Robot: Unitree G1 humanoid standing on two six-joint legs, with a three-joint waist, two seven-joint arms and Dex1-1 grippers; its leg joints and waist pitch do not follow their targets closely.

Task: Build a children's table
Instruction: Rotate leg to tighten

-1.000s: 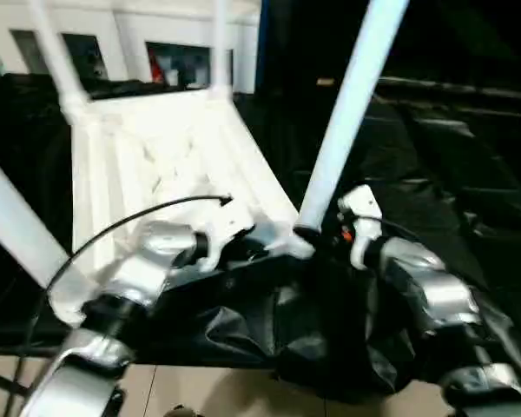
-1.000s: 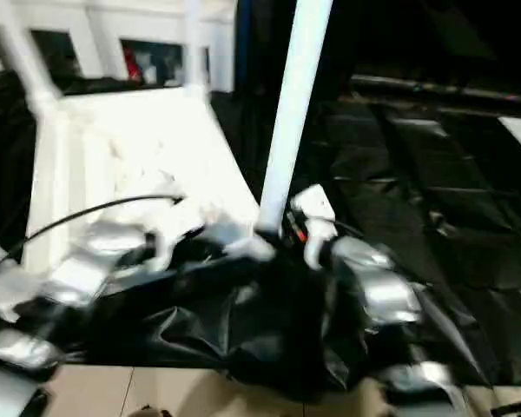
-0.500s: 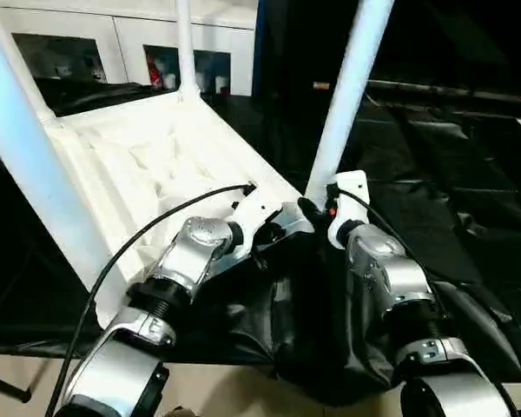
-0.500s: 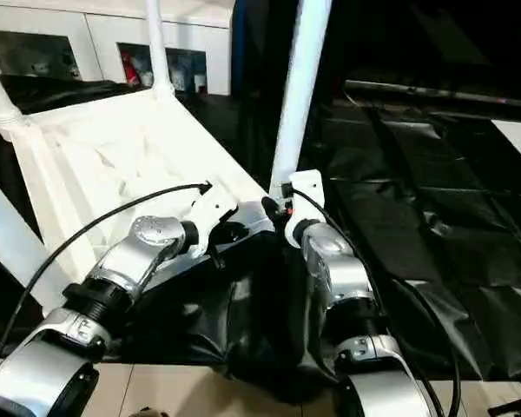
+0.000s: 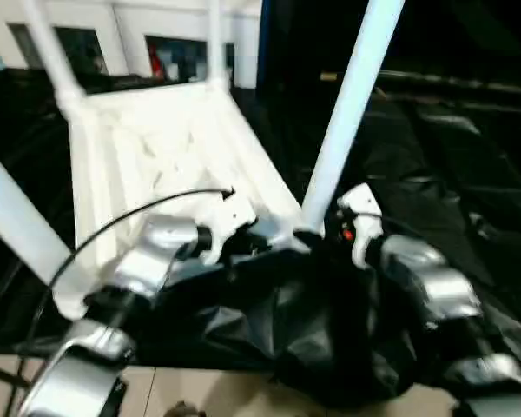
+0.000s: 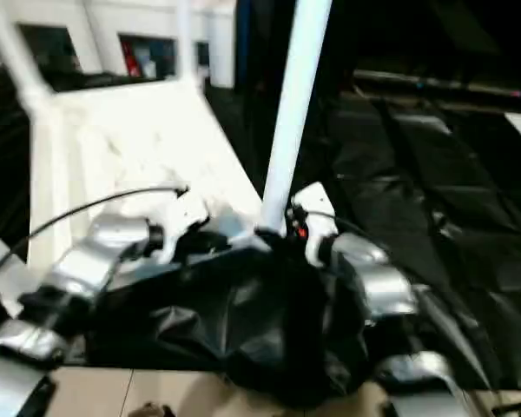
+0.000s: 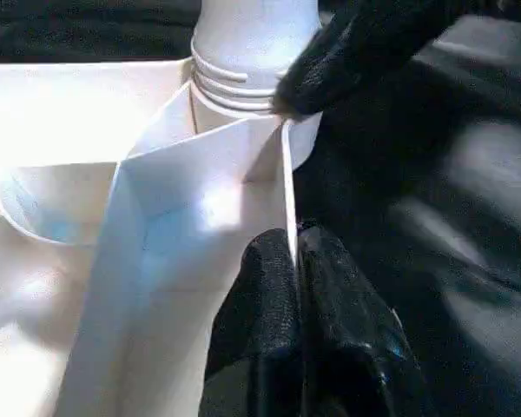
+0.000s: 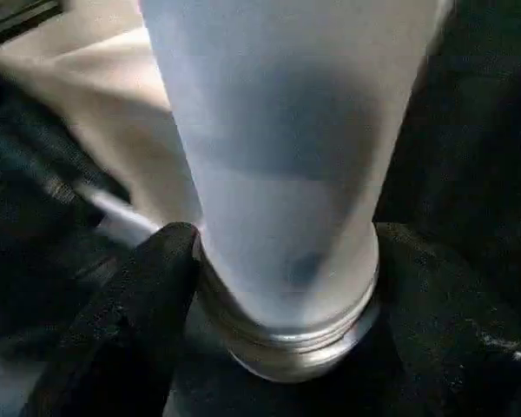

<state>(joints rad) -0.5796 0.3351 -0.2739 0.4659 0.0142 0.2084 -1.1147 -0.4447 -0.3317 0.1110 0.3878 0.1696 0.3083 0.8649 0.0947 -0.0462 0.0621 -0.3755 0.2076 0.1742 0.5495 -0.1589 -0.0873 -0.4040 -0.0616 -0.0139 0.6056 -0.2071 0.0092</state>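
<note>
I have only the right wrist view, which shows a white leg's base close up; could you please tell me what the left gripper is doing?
Observer: The left gripper is shut on the thin side wall of the tabletop, just beside that leg's corner socket.
Operator: Thank you. How many legs are standing in the tabletop?
Observer: Four. Yours is the near right leg. A near left leg and two far legs also rise from their corners.
Operator: Which way up is the tabletop?
Observer: Upside down. Its ribbed underside faces up, and it lies on a black sheet.
</note>
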